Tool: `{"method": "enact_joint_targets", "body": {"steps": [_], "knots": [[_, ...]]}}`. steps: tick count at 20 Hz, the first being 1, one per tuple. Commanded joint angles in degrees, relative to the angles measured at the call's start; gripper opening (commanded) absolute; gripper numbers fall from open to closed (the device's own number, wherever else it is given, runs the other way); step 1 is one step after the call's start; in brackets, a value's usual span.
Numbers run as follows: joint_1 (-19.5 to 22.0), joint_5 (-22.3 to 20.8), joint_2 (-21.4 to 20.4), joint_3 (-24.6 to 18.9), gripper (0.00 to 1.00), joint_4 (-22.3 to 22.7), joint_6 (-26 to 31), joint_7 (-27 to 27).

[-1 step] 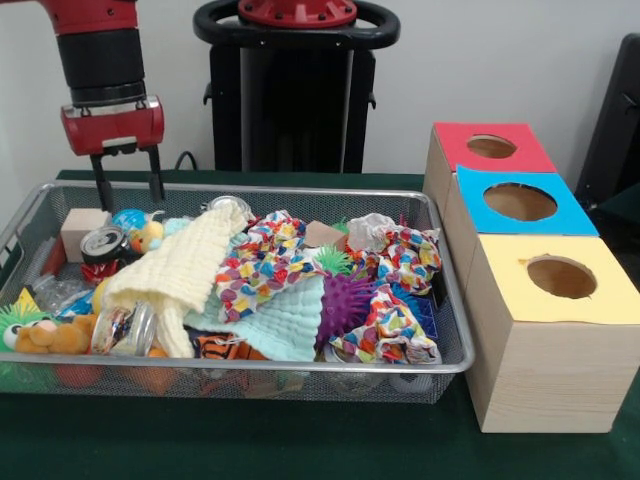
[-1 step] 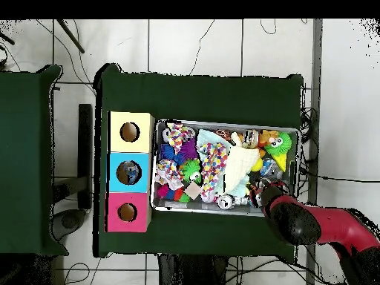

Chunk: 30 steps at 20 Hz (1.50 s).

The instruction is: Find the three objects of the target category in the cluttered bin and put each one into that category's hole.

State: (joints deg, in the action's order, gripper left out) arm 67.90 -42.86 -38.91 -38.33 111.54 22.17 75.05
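Observation:
A wire-mesh bin (image 1: 250,368) is heaped with clutter: a pale yellow cloth (image 1: 180,270), patterned cloths (image 1: 262,262), a purple spiky ball (image 1: 345,305), a green spiky ball (image 1: 333,262), a wooden block (image 1: 82,232), a tin can (image 1: 103,243) and an orange plush toy (image 1: 50,335). My gripper (image 1: 128,190) hangs open over the bin's far left corner, just above the block and can, with nothing between its fingers. In the overhead view the red arm (image 2: 304,223) reaches to the bin's (image 2: 223,125) near right corner and covers the gripper.
Right of the bin stand three wooden boxes, each with a round hole in its top: red (image 1: 530,155), blue (image 1: 475,215) and yellow (image 1: 510,295). A clear plastic jar (image 1: 125,328) and a light blue cloth (image 1: 285,320) lie near the bin's front. Green cloth covers the table.

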Motion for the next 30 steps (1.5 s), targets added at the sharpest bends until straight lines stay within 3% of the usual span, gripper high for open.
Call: {"method": "enact_joint_targets", "body": {"steps": [1,19,30], "knots": [[-0.1,0.8,0.2,-3.8,1.00,-2.1,5.6,-5.7],[9.2,-4.2,10.6,-6.2,1.00,-10.2,8.7,-18.0],[10.0,-7.7,13.0,-6.2,1.00,-10.5,6.9,-18.0]]}}
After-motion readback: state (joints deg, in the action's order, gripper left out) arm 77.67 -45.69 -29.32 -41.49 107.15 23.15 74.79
